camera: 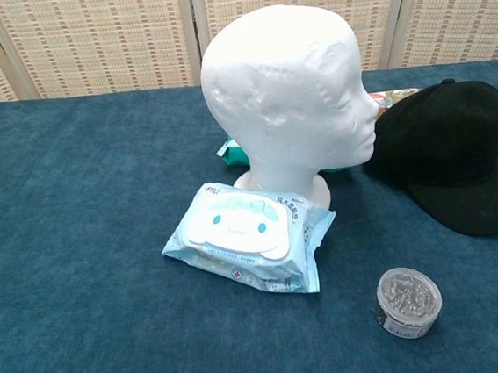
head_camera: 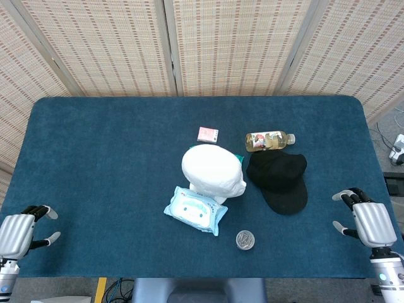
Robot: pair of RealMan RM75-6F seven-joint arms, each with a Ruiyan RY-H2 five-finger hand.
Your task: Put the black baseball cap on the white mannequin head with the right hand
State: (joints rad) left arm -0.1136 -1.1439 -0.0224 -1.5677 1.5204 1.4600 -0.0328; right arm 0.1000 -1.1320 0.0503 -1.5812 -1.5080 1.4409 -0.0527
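The black baseball cap (head_camera: 279, 180) lies flat on the blue table, just right of the white mannequin head (head_camera: 213, 171), brim toward the front. In the chest view the cap (camera: 455, 164) sits right of the bare mannequin head (camera: 289, 94), which faces it. My right hand (head_camera: 366, 219) hovers at the table's front right corner, fingers apart, holding nothing, well right of the cap. At the front left corner, my left hand (head_camera: 20, 230) is likewise empty with fingers apart. Neither hand shows in the chest view.
A blue wet-wipes pack (head_camera: 196, 210) lies in front of the mannequin head. A small round clear container (head_camera: 245, 240) stands near the front edge. A lying bottle (head_camera: 268, 140) and a small pink box (head_camera: 207, 134) are behind the cap and head.
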